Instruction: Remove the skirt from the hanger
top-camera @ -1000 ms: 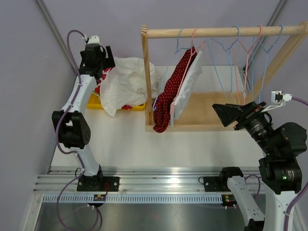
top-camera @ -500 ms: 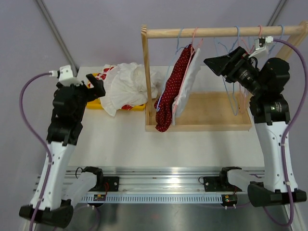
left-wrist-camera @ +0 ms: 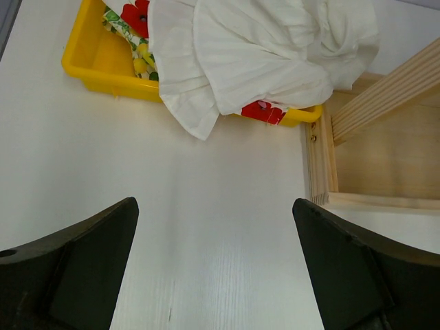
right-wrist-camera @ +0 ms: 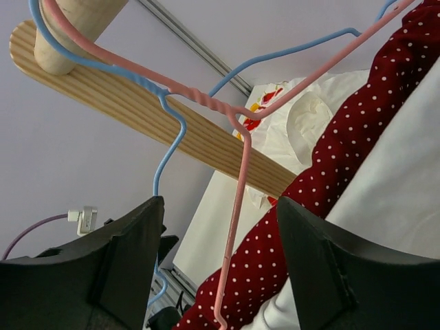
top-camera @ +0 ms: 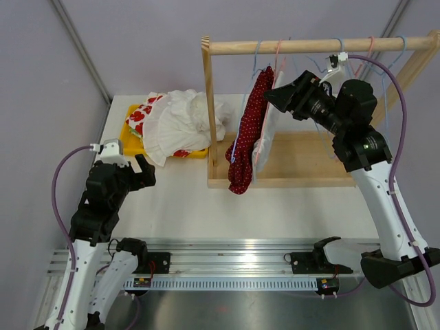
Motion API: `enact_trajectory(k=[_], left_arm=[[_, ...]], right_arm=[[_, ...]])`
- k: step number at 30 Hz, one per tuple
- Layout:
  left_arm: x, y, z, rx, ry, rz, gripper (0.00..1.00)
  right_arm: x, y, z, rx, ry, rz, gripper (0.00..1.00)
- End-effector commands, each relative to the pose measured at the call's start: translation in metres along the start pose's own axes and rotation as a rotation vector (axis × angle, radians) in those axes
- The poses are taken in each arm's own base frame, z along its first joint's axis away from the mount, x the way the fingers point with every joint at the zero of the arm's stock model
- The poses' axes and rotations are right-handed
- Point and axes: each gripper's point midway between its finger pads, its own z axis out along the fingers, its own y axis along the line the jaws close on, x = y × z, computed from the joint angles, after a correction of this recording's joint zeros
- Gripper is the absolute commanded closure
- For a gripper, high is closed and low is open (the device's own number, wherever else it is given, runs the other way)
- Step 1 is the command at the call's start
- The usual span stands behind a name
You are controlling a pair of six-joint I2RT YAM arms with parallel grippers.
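Note:
The red polka-dot skirt (top-camera: 249,130) hangs from a wire hanger on the wooden rod (top-camera: 309,46), with a white garment (top-camera: 265,141) right behind it. In the right wrist view the skirt (right-wrist-camera: 330,172) fills the right side, and a pink hanger (right-wrist-camera: 237,206) and a blue hanger (right-wrist-camera: 168,144) hang from the rod (right-wrist-camera: 75,20). My right gripper (top-camera: 273,95) is open at the skirt's upper right, its jaws either side of the pink hanger wire (right-wrist-camera: 218,206), gripping nothing. My left gripper (top-camera: 141,172) is open and empty over the table (left-wrist-camera: 214,203).
A yellow bin (top-camera: 130,127) at the back left holds a white cloth pile (top-camera: 179,120) and floral fabric; it also shows in the left wrist view (left-wrist-camera: 96,65). The wooden rack's base (top-camera: 302,161) and left post (top-camera: 207,103) stand mid-table. More empty hangers (top-camera: 399,48) hang right.
My right gripper has moved left along the rod to the skirt's hangers. My left arm has drawn back from the yellow bin toward the near left, lower over the table.

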Motion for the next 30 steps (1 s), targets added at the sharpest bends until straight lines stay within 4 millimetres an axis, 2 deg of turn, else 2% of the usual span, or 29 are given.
enact_trajectory(k=[1, 5, 7, 8, 9, 11, 12, 14, 16, 17, 18, 19, 20, 21, 23, 24, 25, 27, 28, 30], left_arm=[[-0.005, -0.009, -0.005, 0.051, -0.026, 0.012, 0.01], [-0.003, -0.014, -0.001, 0.076, -0.006, 0.016, 0.01], [-0.003, -0.013, -0.001, 0.072, -0.009, 0.017, 0.01], [-0.003, -0.013, -0.002, 0.072, -0.012, 0.017, 0.01], [-0.002, -0.013, -0.001, 0.073, -0.01, 0.017, 0.01], [-0.004, -0.014, -0.002, 0.077, -0.014, 0.019, 0.01], [-0.005, -0.015, -0.004, 0.085, -0.021, 0.022, 0.01], [-0.008, -0.019, -0.006, 0.104, -0.035, 0.026, 0.01], [-0.02, -0.026, -0.017, 0.145, -0.082, 0.032, 0.01], [-0.028, -0.029, -0.023, 0.159, -0.11, 0.027, 0.01], [-0.048, -0.039, -0.038, 0.203, -0.16, 0.021, 0.01], [-0.061, -0.044, -0.045, 0.225, -0.186, 0.018, 0.01], [-0.074, -0.051, -0.053, 0.25, -0.197, 0.022, 0.01], [-0.105, -0.06, -0.065, 0.271, -0.236, 0.023, 0.01], [-0.132, -0.078, -0.077, 0.342, -0.26, 0.032, 0.01], [-0.161, -0.089, -0.097, 0.39, -0.325, 0.032, 0.01], [-0.168, -0.103, -0.089, 0.44, -0.297, 0.039, 0.01], [-0.19, -0.126, -0.096, 0.524, -0.306, 0.047, 0.01], [-0.208, -0.149, -0.105, 0.596, -0.315, 0.063, 0.01], [-0.219, -0.175, -0.112, 0.644, -0.31, 0.111, 0.01]], right_arm=[[-0.008, 0.002, 0.012, 0.004, -0.055, -0.018, 0.28], [0.003, 0.0, 0.024, 0.015, -0.029, -0.01, 0.31], [0.006, -0.001, 0.027, 0.02, -0.023, -0.008, 0.4], [0.004, 0.001, 0.027, 0.017, -0.026, -0.01, 0.51], [0.005, 0.003, 0.027, 0.017, -0.024, -0.011, 0.73], [-0.001, 0.007, 0.022, 0.021, -0.032, -0.019, 0.92], [-0.004, 0.011, 0.019, 0.019, -0.038, -0.022, 0.98], [-0.014, 0.02, 0.007, 0.019, -0.061, -0.043, 1.0], [-0.027, 0.034, -0.008, 0.016, -0.086, -0.06, 1.0], [-0.032, 0.041, -0.015, 0.008, -0.095, -0.075, 1.0], [-0.032, 0.04, -0.021, 0.029, -0.083, -0.079, 1.0], [-0.044, 0.055, -0.032, 0.006, -0.11, -0.09, 1.0], [-0.046, 0.059, -0.038, 0.005, -0.114, -0.097, 1.0], [-0.046, 0.061, -0.044, 0.01, -0.106, -0.097, 1.0], [-0.053, 0.074, -0.059, -0.01, -0.128, -0.095, 1.0], [-0.055, 0.08, -0.069, -0.022, -0.14, -0.092, 1.0], [-0.053, 0.08, -0.073, -0.024, -0.139, -0.088, 1.0], [-0.051, 0.081, -0.082, -0.025, -0.145, -0.067, 1.0], [-0.049, 0.082, -0.09, -0.029, -0.151, -0.061, 1.0], [-0.045, 0.082, -0.098, -0.026, -0.149, -0.04, 1.0]])
